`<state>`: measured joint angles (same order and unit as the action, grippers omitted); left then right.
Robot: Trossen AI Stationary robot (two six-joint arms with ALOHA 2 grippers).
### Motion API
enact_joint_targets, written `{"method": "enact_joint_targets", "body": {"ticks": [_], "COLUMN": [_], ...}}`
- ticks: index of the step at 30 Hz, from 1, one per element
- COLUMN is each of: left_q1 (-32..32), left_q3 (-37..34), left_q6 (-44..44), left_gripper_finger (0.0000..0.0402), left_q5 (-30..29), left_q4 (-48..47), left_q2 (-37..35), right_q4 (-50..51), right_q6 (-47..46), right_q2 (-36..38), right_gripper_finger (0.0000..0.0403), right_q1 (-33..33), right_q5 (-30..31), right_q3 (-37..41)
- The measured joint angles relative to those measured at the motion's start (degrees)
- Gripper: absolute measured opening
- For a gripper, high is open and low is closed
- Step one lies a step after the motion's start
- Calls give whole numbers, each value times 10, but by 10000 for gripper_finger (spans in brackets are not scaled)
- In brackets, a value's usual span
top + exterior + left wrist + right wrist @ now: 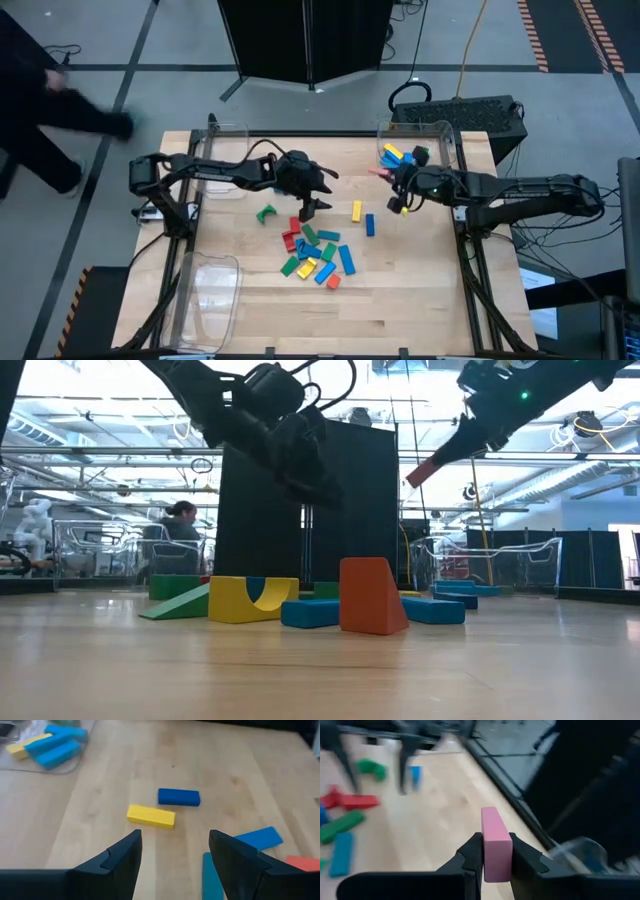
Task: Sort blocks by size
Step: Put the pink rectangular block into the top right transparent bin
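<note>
Pink rectangular block (496, 844) in right gripper (496, 856)

Bright overhead light is washing evenly over my counter (420, 290), casting only faint shadows. At counter height, glaring ceiling lights are silhouetting my arms. My right wrist camera is blurring everything beyond the pink block (496, 844); my left is staying fairly sharp.

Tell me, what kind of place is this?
Probably a robotics lab or workshop: two dark robot arms work over a wooden table strewn with coloured blocks, and the floor has hazard-striped tape and cables.
</note>
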<state>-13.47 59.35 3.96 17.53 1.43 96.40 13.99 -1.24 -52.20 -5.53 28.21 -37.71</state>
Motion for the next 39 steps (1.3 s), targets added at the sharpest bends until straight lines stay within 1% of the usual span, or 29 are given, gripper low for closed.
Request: {"method": "enact_joint_targets", "body": {"ticks": [4, 6, 10, 14, 17, 20, 24, 27, 30, 34, 39], "left_q1": [5, 7, 13, 15, 15, 15, 15, 15, 15, 15, 15], "left_q3": [0, 0, 0, 0, 0, 0, 0, 0, 0, 0, 0], "left_q6": [-1, -2, -2, -2, -3, -5, -5, -5, -5, -5, -5], "left_gripper_finger": [231, 231, 231, 231, 231, 231, 231, 231, 231, 231, 231], "left_q5": [-14, -15, -15, -16, -16, -16, -15, -15, -16, -16, -16], "left_q4": [-15, -21, -21, -20, -20, -20, -20, -20, -19, -20, -19], "left_q2": [0, 0, 1, 1, 1, 1, 1, 1, 1, 1, 1], "right_q4": [32, 49, 64, 86, 116, 123, 106, 98, 87, 51, 12], "right_q6": [-33, -51, -76, -86, -99, -101, -87, -66, -45, -23, -7], "right_q2": [14, 19, 24, 19, 6, -13, -42, -70, -101, -142, -180], "right_gripper_finger": [58, 58, 58, 57, 55, 55, 54, 54, 53, 55, 68], "right_q1": [-23, -39, -88, -152, -204, -253, -308, -345, -377, -404, -430], "right_q5": [66, 89, 93, 89, 63, 14, -55, -73, -76, -80, -145], "right_q3": [0, 0, 0, 0, 0, 0, 0, 0, 0, 0, 0]}}
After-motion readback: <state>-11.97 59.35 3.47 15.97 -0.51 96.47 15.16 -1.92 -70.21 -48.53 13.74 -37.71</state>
